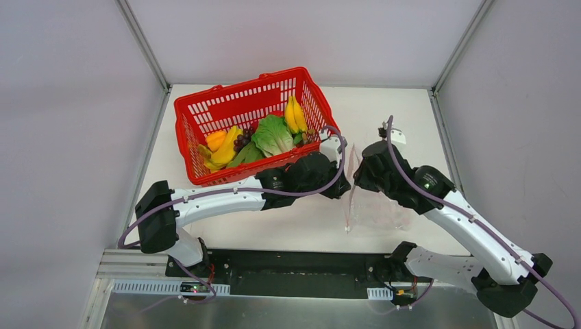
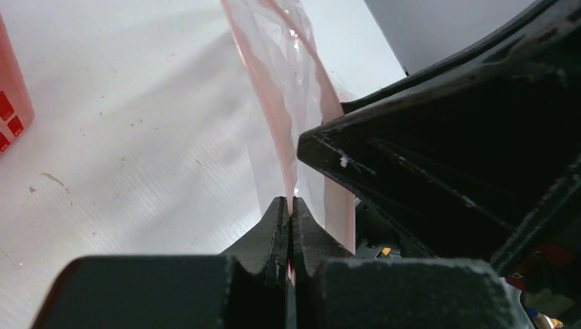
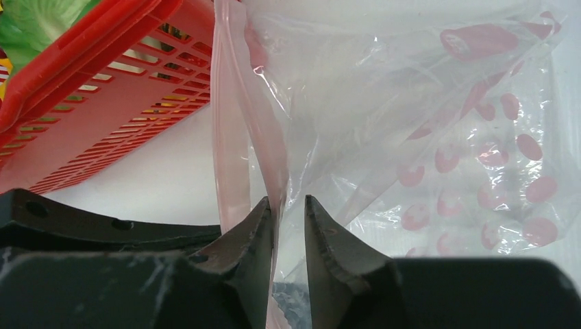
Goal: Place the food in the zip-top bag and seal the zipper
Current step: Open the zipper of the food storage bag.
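The clear zip-top bag (image 1: 381,208) with pink spots lies between my two grippers, its mouth turned up and to the left. Its pink zipper strip (image 2: 273,113) runs up from my left gripper (image 2: 291,205), which is shut on one lip of the mouth. My right gripper (image 3: 288,202) straddles the other pink lip (image 3: 274,157); its jaws stand a narrow gap apart and the film rests against the left finger. The food sits in the red basket (image 1: 205,110): green lettuce (image 1: 273,135), yellow bananas (image 1: 295,114), purple grapes (image 1: 243,139). No food shows in the bag (image 3: 425,137).
The red mesh basket stands at the back left, its wall close to the bag's mouth in the right wrist view (image 3: 103,103). The two gripper heads (image 1: 344,179) (image 1: 359,177) nearly touch. Grey walls enclose the white table (image 1: 411,110).
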